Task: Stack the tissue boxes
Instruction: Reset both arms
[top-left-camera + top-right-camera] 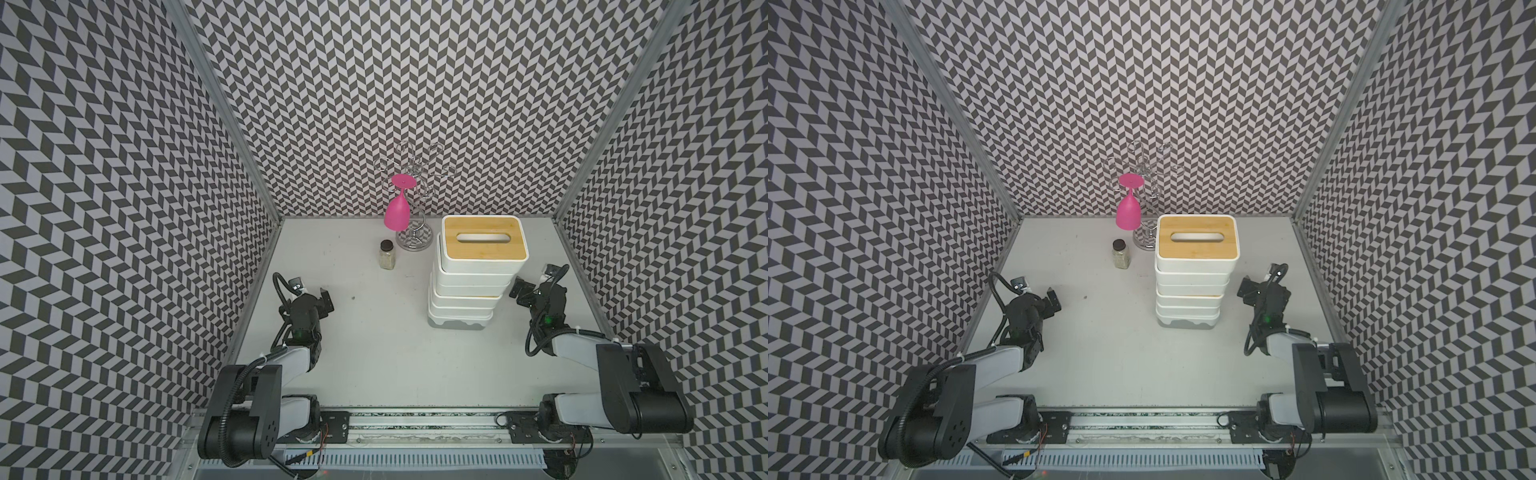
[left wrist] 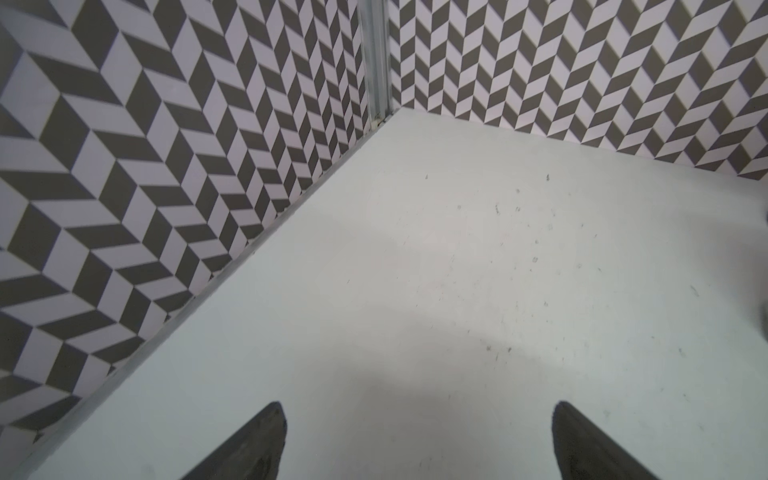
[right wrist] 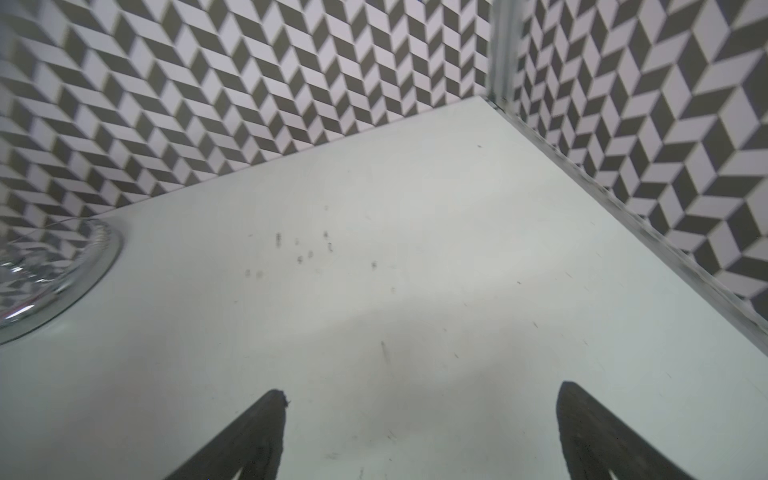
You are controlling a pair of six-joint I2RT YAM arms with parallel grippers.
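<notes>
The tissue boxes [image 1: 473, 282] [image 1: 1192, 286] stand in one tall stack of several white boxes, right of the table's middle, in both top views. The top box has a bamboo-tan lid [image 1: 482, 249] with an oblong slot. A grey base [image 1: 457, 326] shows at the bottom. My left gripper [image 1: 318, 299] [image 2: 417, 409] hovers open over bare table far to the stack's left. Just right of the stack, apart from it, my right gripper [image 1: 524, 291] [image 3: 419, 399] is open and empty. Neither wrist view shows the boxes.
A pink goblet [image 1: 395, 212] hangs upside down on a chrome wire rack [image 1: 415, 239] at the back, behind the stack; the rack's base [image 3: 50, 274] shows in the right wrist view. A small dark-capped jar [image 1: 387, 255] stands left of the stack. Patterned walls enclose three sides.
</notes>
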